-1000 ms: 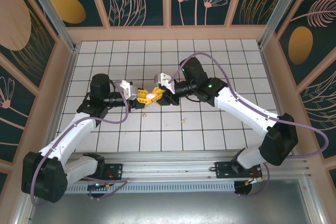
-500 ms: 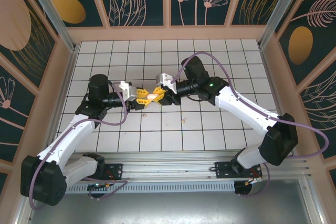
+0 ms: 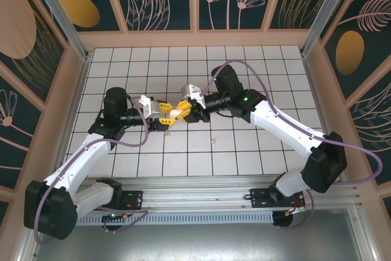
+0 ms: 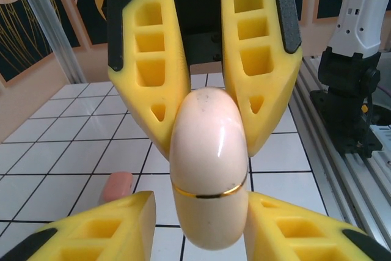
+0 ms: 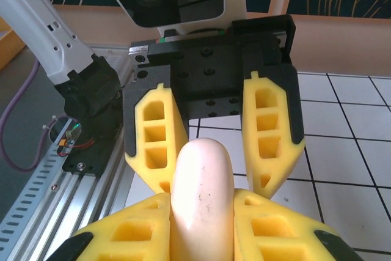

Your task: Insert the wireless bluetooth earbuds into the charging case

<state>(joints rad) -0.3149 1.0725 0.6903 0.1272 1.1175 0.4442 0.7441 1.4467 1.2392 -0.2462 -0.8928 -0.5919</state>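
Left wrist view: our left hand (image 4: 198, 200) is open around one end of the closed charging case (image 4: 209, 169) and our right hand pinches the other; pink earbud (image 4: 116, 186) below it.

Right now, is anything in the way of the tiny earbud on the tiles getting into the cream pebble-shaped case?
Yes. The cream pebble-shaped case looks shut along its gold seam, so its lid blocks the way in. The right gripper clamps it and the left gripper is open around it; the tiny pale earbud lies on the white tiles.
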